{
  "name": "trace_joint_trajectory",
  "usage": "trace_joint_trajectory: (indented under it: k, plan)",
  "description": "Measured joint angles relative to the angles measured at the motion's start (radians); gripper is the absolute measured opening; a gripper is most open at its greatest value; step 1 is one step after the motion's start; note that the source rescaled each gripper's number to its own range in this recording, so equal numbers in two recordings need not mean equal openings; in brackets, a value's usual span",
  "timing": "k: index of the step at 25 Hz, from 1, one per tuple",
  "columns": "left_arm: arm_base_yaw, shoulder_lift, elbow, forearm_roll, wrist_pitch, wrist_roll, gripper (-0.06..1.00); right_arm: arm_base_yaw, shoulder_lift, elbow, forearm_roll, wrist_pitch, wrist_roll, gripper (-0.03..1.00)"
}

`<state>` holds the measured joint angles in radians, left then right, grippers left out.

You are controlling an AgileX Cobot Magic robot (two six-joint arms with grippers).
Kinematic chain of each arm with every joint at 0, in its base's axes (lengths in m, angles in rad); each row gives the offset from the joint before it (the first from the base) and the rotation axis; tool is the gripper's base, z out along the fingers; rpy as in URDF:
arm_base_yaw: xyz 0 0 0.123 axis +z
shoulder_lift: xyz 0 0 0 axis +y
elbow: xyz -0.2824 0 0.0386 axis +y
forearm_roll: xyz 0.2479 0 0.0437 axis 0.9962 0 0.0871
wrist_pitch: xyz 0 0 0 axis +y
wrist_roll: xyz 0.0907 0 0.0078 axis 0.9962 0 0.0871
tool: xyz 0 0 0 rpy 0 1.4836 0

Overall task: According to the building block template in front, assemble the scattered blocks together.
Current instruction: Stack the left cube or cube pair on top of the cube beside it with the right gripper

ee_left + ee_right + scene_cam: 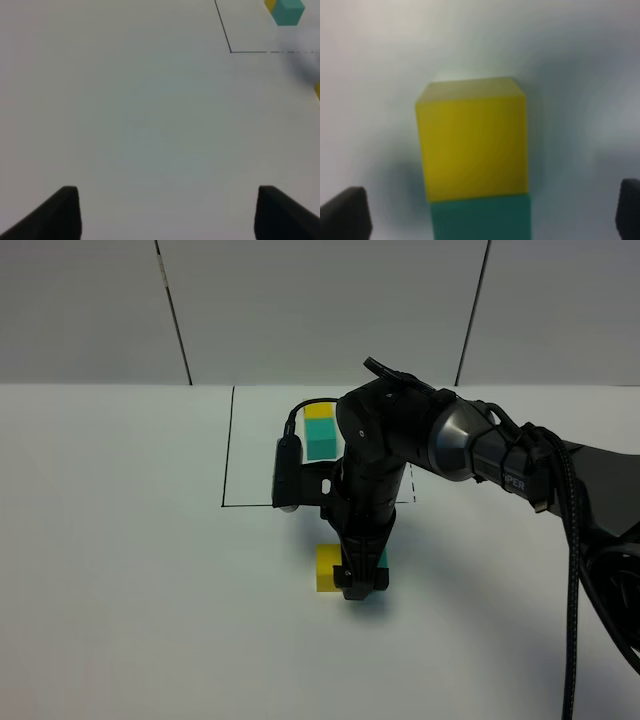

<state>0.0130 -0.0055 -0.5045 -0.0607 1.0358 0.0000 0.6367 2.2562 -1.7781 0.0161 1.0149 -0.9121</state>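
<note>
Black right pincer [362, 585] is released: in its wrist view the two fingertips [345, 212] sit wide apart at the frame corners with bare table between each one and the blocks. It stands nose-down over the loose pair.

Loose pair: yellow cube [472, 145] and teal cube [480, 217] are butted face to face, edges lined up. Both are plain matte, same size, no markings. From the high camera the yellow cube [327, 568] shows to the left of the pincer; the teal cube [383, 560] is only a sliver on the other side (the rest is hidden behind the fingers). Both lie on the white table [120, 590], just outside the near edge of the black outline [228, 450].

The template pair [321, 426] sits inside that outline, towards its far side: yellow behind, teal in front, touching.

Left pincer [170, 212] is also released, fingertips [65, 210] spread over bare table with nothing between them, well apart from the blocks. Its view catches the outline corner [230, 51] and the template pair [289, 12] at the frame edge.

White lettering [515, 480] on the right arm [470, 445] is small and partly cut off, but "PER" can be read.
</note>
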Motion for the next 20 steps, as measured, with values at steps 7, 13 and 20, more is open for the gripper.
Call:
trace_joint_trajectory:
  k: [7,13,20]
  plan:
    - [0.0,0.0,0.0,0.0,0.0,0.0,0.59,0.0,0.07,-0.005,0.006,-0.014,-0.004,0.95]
    - [0.0,0.0,0.0,0.0,0.0,0.0,0.59,0.0,0.079,-0.005,0.009,-0.028,-0.007,0.89]
    - [0.0,0.0,0.0,0.0,0.0,0.0,0.59,0.0,0.089,-0.01,0.029,-0.033,-0.006,0.72]
